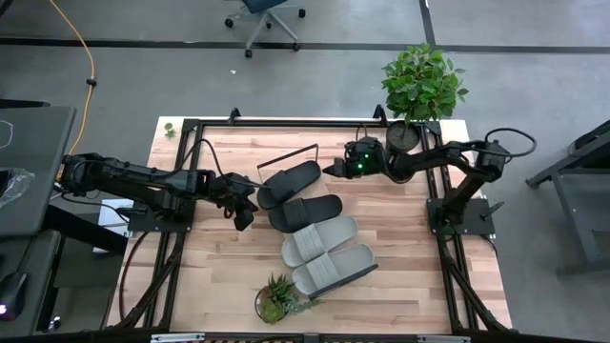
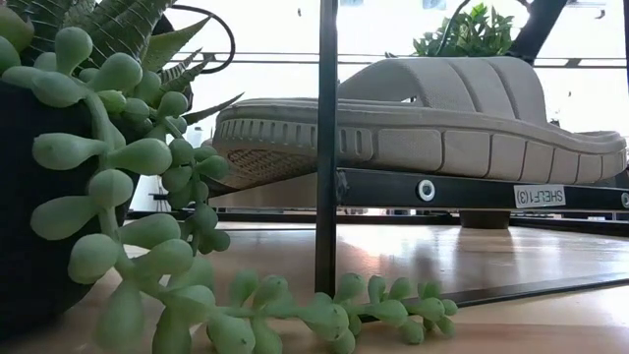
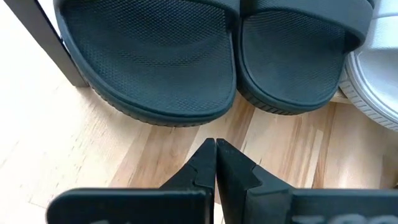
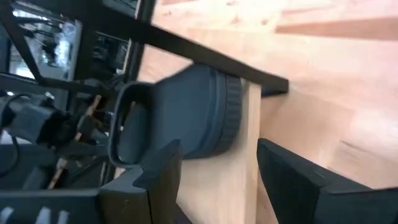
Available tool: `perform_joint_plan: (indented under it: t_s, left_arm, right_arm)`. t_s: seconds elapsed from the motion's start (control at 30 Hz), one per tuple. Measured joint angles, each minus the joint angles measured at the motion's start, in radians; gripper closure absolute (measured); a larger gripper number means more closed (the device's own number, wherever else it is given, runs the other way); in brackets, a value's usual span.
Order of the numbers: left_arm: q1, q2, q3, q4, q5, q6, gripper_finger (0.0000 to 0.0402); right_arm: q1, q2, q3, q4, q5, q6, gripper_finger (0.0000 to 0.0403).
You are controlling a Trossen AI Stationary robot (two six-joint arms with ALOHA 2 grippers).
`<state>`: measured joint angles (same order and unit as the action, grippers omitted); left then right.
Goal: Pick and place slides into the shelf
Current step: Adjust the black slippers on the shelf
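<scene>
1. The high view looks straight down on the whole table (image 1: 229, 276), with the shelf (image 1: 376, 214) at its middle.
2. The low view sits at table-top level, very close to a succulent (image 2: 118, 167), facing level across to the shelf and a grey slide (image 2: 432, 118) on it.
3. The left wrist view looks past the left hand (image 3: 216, 144), close to two black slides (image 3: 155, 68) at the shelf's edge; the high view shares them.
4. The right wrist view looks past the right hand (image 4: 217, 168), close along the shelf at one black slide's end, shared with the high view.
</scene>
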<state>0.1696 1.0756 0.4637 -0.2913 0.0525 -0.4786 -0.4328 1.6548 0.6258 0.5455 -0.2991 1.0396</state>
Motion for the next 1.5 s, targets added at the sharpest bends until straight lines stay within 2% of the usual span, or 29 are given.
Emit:
perform_joint_plan:
  t_s: [0.27,0.97,1.33,1.5]
  left_arm:
    - [0.0,0.0,0.0,0.0,-0.001,0.002,0.0401]
    - [0.0,0.0,0.0,0.001,0.0,0.002,0.0401]
    - [0.0,0.0,0.0,0.001,0.0,0.005,0.0401]
    - [0.0,0.0,0.0,0.001,0.0,0.006,0.0401]
  right_arm:
    - [0.0,0.005,0.02,-0.004,0.007,-0.003,0.0203]
    - [0.001,0.126,0.132,-0.041,-0.009,-0.027,0.0206]
    - [0.001,0.126,0.132,-0.052,-0.01,-0.027,0.0284]
    - [0.001,0.126,0.131,-0.052,0.003,-0.027,0.0306]
